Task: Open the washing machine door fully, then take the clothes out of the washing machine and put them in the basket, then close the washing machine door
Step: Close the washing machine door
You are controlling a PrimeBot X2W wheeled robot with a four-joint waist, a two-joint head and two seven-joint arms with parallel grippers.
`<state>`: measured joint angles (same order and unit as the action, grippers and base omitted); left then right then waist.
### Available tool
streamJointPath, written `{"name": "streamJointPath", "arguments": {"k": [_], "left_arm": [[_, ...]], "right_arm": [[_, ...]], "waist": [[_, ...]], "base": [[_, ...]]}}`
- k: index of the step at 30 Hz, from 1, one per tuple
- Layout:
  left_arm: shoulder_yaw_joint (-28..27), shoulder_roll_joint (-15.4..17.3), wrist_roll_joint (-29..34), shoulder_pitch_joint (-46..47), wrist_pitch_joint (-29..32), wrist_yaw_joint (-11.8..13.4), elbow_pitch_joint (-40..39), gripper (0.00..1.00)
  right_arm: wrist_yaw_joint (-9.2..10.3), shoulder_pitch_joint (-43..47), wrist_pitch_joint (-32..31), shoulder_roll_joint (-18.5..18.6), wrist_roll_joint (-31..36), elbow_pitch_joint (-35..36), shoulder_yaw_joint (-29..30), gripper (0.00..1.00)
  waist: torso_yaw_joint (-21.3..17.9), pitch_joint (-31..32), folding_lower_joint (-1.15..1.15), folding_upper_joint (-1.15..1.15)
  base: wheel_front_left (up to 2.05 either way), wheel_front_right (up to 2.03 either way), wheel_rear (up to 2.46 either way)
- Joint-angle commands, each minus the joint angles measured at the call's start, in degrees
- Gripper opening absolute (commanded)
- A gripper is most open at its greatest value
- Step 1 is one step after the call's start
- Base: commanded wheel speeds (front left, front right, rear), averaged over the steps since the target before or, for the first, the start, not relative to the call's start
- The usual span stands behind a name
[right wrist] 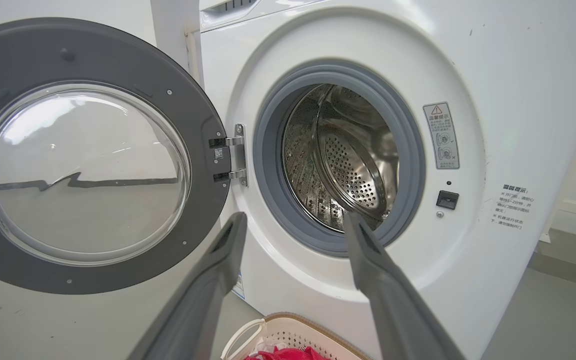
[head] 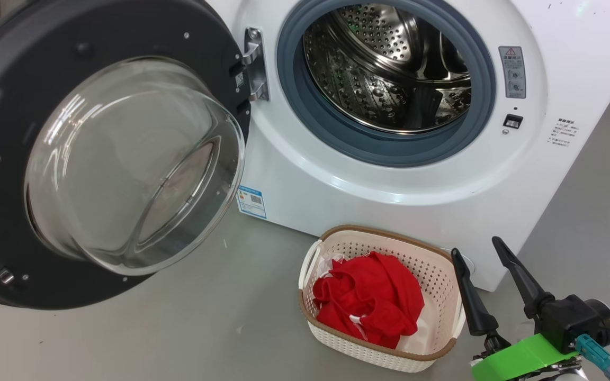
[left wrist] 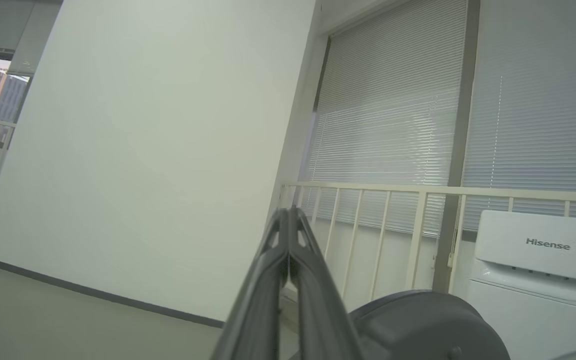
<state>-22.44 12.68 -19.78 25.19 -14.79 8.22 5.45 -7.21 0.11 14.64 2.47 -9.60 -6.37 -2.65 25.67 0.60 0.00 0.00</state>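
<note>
The washing machine is a white front-loader, and its steel drum looks bare inside. Its door, black-rimmed with a bulging glass bowl, is swung wide to the left; the right wrist view shows the door and the machine too. On the floor in front sits the cream basket, red clothes piled inside. My right gripper is open just right of the basket, nothing between its fingers. My left gripper is shut on nothing, pointing at a wall past the door's black outer side.
Grey floor lies between the door and the basket. Beyond the left gripper are a white wall, a cream railing and window blinds. The machine's top panel carries a brand name.
</note>
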Motion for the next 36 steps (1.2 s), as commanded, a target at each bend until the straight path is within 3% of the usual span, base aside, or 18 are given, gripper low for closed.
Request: {"name": "streamJointPath", "arguments": {"k": [1,8,18,27,36], "left_arm": [[-2.2,3.3,-0.5,3.1,-0.2,-0.6,0.7,0.0],[-6.1,6.2,-7.4,13.8,3.0,-2.6,20.3,0.0],[-9.6,11.6,-17.7,25.0,20.6,-4.4,39.7,0.0],[-10.0,14.7,-21.9,27.4,32.7,-6.8,48.6,0.0],[-9.9,15.8,-24.6,27.5,39.5,-10.8,51.0,0.0]], "right_arm": [[-0.28,-1.0,0.4,0.4,-0.2,1.3,-1.2,1.0],[-0.28,-1.2,0.4,0.4,0.0,1.2,-1.2,1.0],[-0.28,-1.7,0.4,0.4,0.9,1.0,-1.4,1.0],[-0.28,-2.3,0.4,0.4,1.5,1.0,-1.8,1.0],[-0.28,-2.4,0.3,0.5,2.0,1.3,-1.6,1.0]], "waist": [[-0.1,0.0,0.0,0.0],[-0.8,0.2,0.0,0.0],[-2.1,-0.9,0.0,0.0],[-3.3,-1.9,0.0,0.0],[-3.7,-3.2,0.0,0.0]], "base": [[0.0,0.0,0.0],[0.0,0.0,0.0],[0.0,0.0,0.0],[0.0,0.0,0.0],[0.0,0.0,0.0]]}}
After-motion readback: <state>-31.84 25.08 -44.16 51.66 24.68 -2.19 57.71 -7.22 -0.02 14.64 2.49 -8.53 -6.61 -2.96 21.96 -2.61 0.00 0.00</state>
